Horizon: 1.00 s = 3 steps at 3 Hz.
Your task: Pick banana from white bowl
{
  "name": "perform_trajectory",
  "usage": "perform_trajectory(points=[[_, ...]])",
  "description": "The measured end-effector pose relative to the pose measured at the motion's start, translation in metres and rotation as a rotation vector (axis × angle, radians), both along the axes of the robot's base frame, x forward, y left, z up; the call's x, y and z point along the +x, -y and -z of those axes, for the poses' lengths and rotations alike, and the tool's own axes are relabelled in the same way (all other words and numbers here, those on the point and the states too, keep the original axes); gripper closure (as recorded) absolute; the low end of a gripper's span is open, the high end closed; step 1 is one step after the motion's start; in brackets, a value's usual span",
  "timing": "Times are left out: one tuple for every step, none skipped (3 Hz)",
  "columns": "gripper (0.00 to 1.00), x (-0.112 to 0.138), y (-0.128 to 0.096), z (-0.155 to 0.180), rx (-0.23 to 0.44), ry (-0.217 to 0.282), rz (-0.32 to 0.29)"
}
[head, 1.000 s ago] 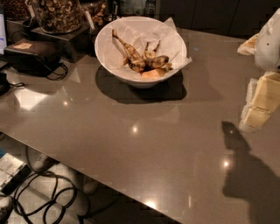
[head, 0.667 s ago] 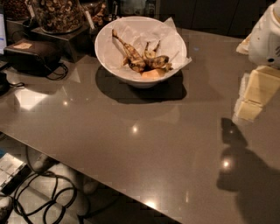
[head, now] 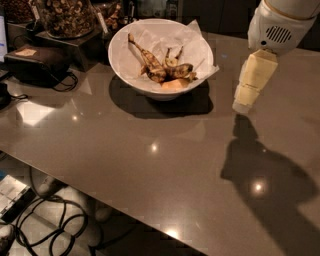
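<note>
The white bowl (head: 131,65) stands at the back middle of the grey table, lined with crumpled white paper. Inside it lie overripe, brown-spotted bananas (head: 150,62) with a small orange piece (head: 172,85) at the front. My gripper (head: 244,101) hangs at the right, to the right of the bowl and apart from it, well above the tabletop. Its cream-coloured fingers point down under the white arm housing (head: 280,25). Nothing shows in it.
A glass jar of nuts (head: 65,15) stands on a dark stand at the back left. A black pouch with a cord (head: 37,62) lies left of the bowl. The table's front edge (head: 100,197) runs diagonally; cables (head: 55,225) lie on the floor below.
The gripper and arm have moved left, toward the bowl. The view has not shifted, so the bowl sits in the same place in the frame. The bowl's contents have not moved.
</note>
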<state>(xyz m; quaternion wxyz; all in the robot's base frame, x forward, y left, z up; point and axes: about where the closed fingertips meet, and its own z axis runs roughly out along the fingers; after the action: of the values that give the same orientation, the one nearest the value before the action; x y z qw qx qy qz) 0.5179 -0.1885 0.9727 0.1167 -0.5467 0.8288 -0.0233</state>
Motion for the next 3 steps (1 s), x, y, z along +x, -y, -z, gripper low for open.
perform_trajectory(points=[[0.0, 0.023, -0.009, 0.001, -0.005, -0.001, 0.047], [0.0, 0.056, -0.025, -0.002, 0.013, -0.001, 0.083], [0.0, 0.091, -0.046, -0.004, 0.005, 0.02, 0.057]])
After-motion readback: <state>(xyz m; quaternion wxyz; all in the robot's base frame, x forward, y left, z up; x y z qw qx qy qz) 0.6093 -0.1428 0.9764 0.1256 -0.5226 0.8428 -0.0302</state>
